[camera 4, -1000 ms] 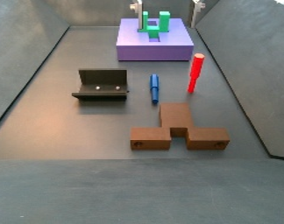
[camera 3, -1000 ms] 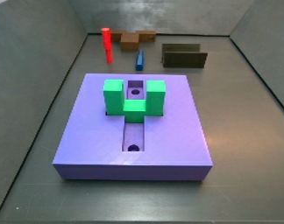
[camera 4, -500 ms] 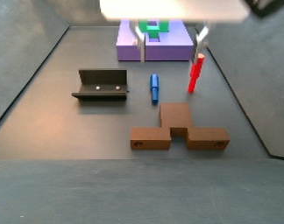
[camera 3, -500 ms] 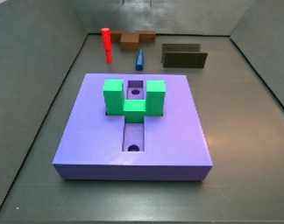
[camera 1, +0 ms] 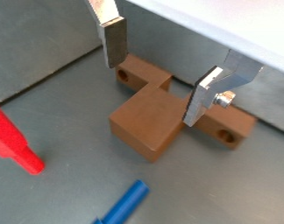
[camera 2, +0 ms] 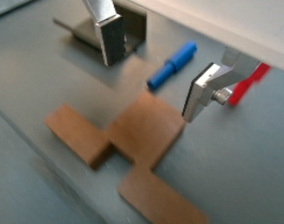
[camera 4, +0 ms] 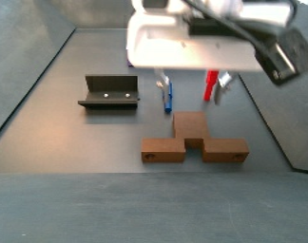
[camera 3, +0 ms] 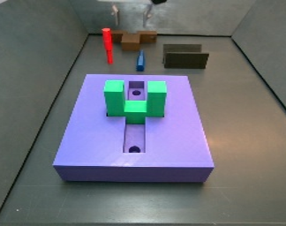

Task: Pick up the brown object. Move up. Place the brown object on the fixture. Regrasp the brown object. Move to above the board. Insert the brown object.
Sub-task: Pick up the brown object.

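Board (camera 3: 133,124) unmoved since earlier frames, now well behind end effector. End effector (camera 4: 191,91) has come down from higher up to above brown object (camera 4: 192,140), descending; jaws spread wide, nothing held. Fixture (camera 4: 109,91) off to end effector's side, unchanged. Brown object (camera 1: 156,114) flat on floor, directly beneath and between fingers (camera 1: 207,91), not touched. Red peg (camera 4: 211,78) upright, blue peg (camera 4: 168,93) lying, both just beside end effector.

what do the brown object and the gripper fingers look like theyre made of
Brown object: looks like matte plastic, possibly printed; uniform colour, sharp edges, no gloss.
Fingers of the open gripper above it: flat silvery plates, likely metal, given the sheen.
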Robot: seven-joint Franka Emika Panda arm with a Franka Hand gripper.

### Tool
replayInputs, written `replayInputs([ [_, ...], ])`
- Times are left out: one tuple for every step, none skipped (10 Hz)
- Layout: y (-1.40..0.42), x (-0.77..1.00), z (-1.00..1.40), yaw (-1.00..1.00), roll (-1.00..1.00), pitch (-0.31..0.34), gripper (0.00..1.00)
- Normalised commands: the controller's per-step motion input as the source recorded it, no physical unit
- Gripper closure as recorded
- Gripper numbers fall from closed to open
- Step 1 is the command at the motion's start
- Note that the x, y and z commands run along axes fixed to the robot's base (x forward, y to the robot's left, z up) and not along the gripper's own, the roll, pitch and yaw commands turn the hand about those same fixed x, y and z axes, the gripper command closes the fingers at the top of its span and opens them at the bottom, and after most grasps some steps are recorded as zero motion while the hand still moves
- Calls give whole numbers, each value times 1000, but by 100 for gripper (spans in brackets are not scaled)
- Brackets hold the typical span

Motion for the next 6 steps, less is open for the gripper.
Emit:
replayInputs([
  [0, -217, -643, -129, 0, -19, 0],
  [-69, -77, -483, -174, 0, -7, 0],
  [-94, 0, -409, -160, 0, 0, 0],
  [0, 183, -317, -120, -59, 0, 0],
  [0, 360, -189, -6, -116, 0, 0],
  [9, 337, -86, 0, -139, 9, 0],
])
